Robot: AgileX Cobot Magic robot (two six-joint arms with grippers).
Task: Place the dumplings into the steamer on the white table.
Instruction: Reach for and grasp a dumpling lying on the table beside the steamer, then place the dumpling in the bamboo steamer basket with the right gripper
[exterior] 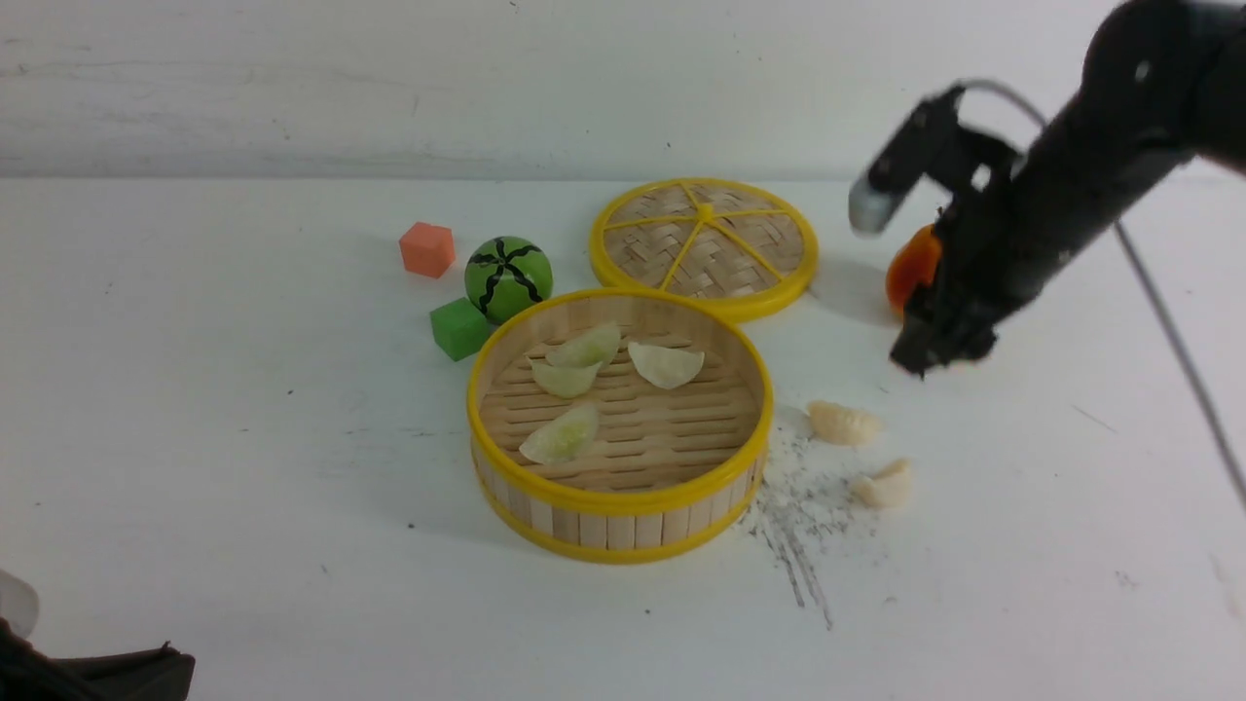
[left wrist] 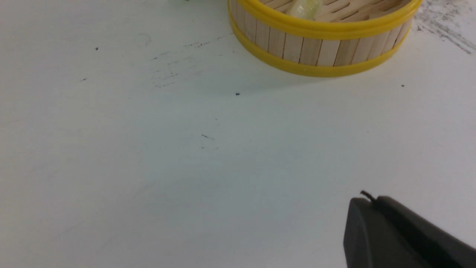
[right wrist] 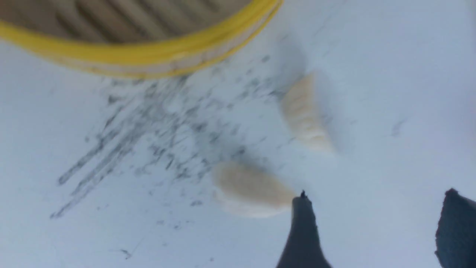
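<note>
1. Left side of the table is open room, so you can swing in freely right up to the steamer wall.
2. Behind it things get crowded: green cube, striped ball, orange cube and lid sit close together, lid just beside the rim.
3. Right side: far dumpling and near dumpling lie near the wall, with a gap between them.
4. Your right tool hangs over the table beyond them, jaws apart.

I have the right arm reaching in from the far right, forearm sloping down and leftward. The right gripper points downward, its two dark fingers spread well apart. The left arm sits low at my near-left corner, with the left gripper closed, jaws pressed together.
</note>
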